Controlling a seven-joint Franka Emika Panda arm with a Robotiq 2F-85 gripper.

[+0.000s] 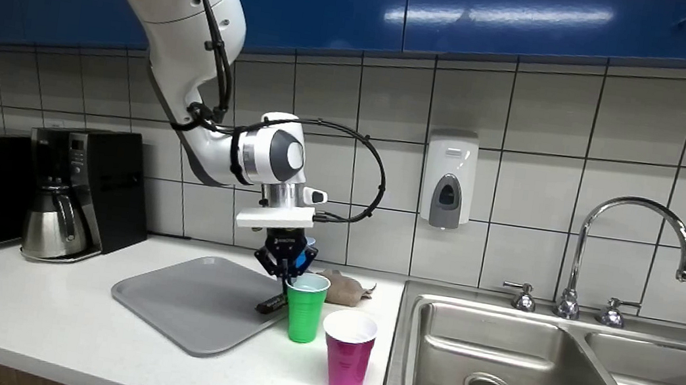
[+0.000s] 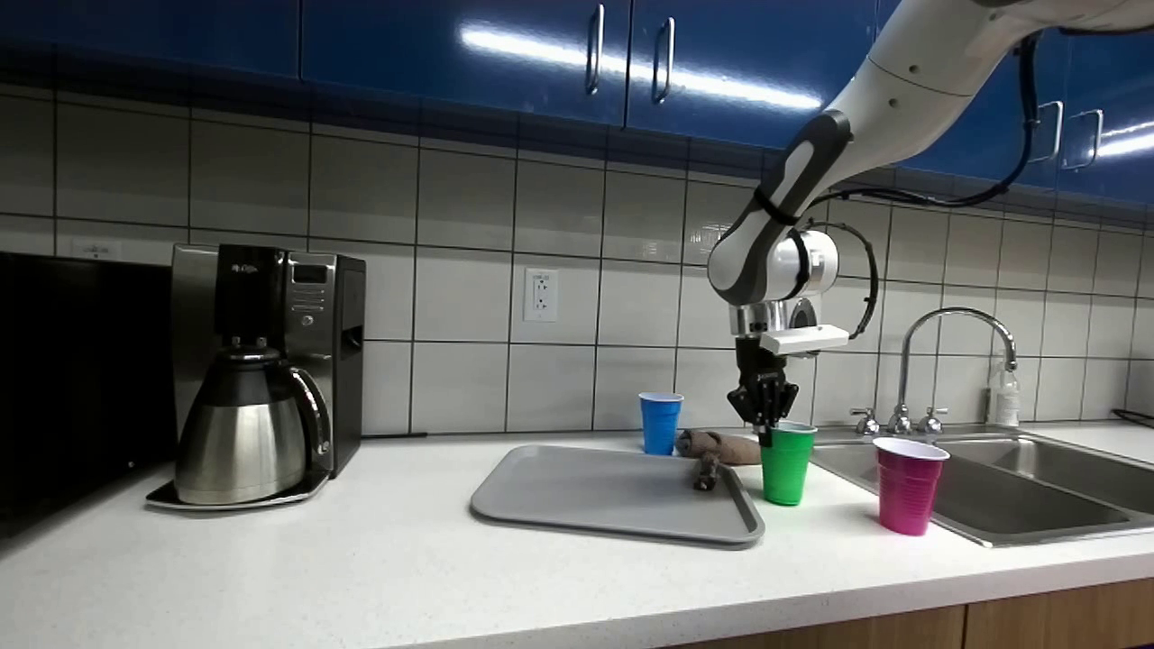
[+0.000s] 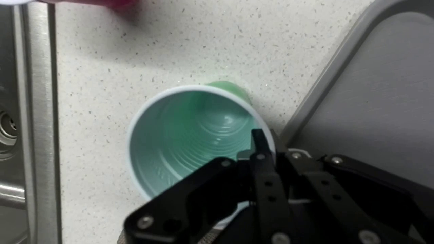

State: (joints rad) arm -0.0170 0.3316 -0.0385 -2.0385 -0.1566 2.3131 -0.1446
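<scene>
A green plastic cup [image 1: 304,315] with a pale inside stands upright on the white counter, and both exterior views show it. My gripper [image 3: 267,137] is shut on the cup's rim from above; in the wrist view a finger is inside the cup and its partner is outside the wall. Just beside it lies a grey tray [image 2: 595,496], with a small dark object [image 2: 708,470] on its edge. Toward the front stands a magenta cup [image 1: 347,360]. Behind the gripper are a brown cloth-like bundle [image 1: 343,289] and a blue cup [image 2: 661,424], the latter mostly hidden in an exterior view.
A steel double sink [image 1: 493,358] with a curved faucet [image 1: 637,201] borders the cups. A coffee maker [image 2: 270,379] with a steel carafe stands at the tray's far side. A soap dispenser [image 1: 448,180] hangs on the tiled wall, beneath blue cabinets [image 1: 538,19].
</scene>
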